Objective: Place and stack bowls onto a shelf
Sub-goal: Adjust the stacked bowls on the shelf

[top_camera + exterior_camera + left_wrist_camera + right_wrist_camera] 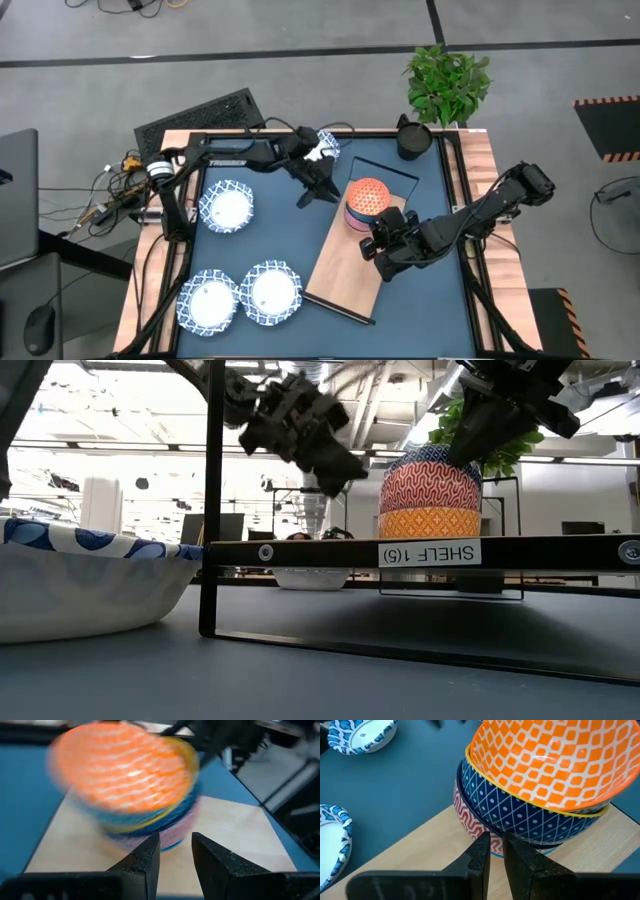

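Orange-lined bowl stack (pixel 367 203) sits on the shelf (pixel 350 262); we see both grippers, left (pixel 320 190) and right (pixel 383 258), empty, fingers slightly apart; either could nudge and topple it.

Support surfaces: table (pixel 420 300) and shelf (pixel 345 275).
My blue table carries the shelf plus four white bowls (pixel 226 207) beside it; a bowl stack (pixel 366 203) sits on the shelf's far end.
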You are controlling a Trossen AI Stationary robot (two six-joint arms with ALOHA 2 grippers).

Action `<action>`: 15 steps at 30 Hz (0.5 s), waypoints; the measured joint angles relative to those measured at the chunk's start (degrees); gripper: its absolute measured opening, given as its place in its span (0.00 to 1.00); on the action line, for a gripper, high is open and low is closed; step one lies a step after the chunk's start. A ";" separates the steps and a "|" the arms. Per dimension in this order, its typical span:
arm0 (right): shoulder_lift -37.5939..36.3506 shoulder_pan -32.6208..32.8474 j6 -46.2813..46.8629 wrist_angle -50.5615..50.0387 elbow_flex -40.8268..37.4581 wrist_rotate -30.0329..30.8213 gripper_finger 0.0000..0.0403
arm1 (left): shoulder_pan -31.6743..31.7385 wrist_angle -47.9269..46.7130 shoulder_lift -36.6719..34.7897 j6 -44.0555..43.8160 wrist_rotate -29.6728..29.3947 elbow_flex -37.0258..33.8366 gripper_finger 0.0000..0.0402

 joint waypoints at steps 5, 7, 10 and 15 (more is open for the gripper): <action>0.00 0.00 0.01 0.02 0.00 0.00 0.20 | -8.50 -1.56 -0.43 9.75 -10.49 -0.01 0.24; 0.00 0.04 0.22 0.04 0.00 -0.02 0.20 | -11.34 -1.30 -0.43 13.40 -14.98 -0.01 0.21; 0.00 0.52 0.40 0.04 0.00 0.00 0.20 | -14.08 -1.13 -0.43 15.88 -19.21 -0.01 0.15; -0.02 1.27 1.06 0.08 0.00 0.00 0.20 | -15.30 3.17 -0.43 14.51 -23.55 -0.01 0.03</action>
